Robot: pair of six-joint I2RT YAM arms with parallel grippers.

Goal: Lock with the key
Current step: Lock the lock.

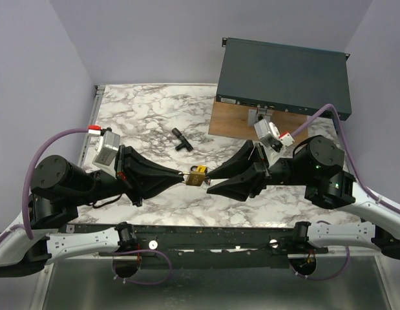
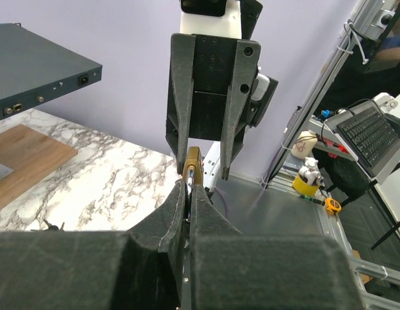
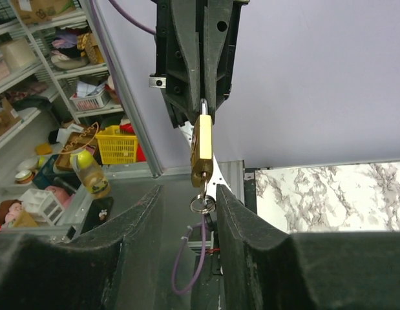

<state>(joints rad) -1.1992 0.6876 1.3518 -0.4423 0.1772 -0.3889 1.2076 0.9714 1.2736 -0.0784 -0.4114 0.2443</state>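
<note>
A brass padlock (image 1: 197,175) hangs in the air between the two arms, above the marble table (image 1: 148,110). My left gripper (image 1: 185,175) is shut on its steel shackle; in the left wrist view the lock body (image 2: 192,165) sticks out past the pinched fingertips (image 2: 198,194). In the right wrist view the padlock (image 3: 203,148) hangs with the key (image 3: 202,188) in its keyhole and a key ring (image 3: 203,205) below. My right gripper (image 3: 189,190) stands open around the key and ring, its pads on either side with a gap and not touching them.
A dark blue-grey equipment box (image 1: 284,77) sits on a stand above a wooden board (image 1: 232,119) at the back right. A small black T-shaped tool (image 1: 181,139) lies on the marble behind the grippers. The table's front edge runs just below both arms.
</note>
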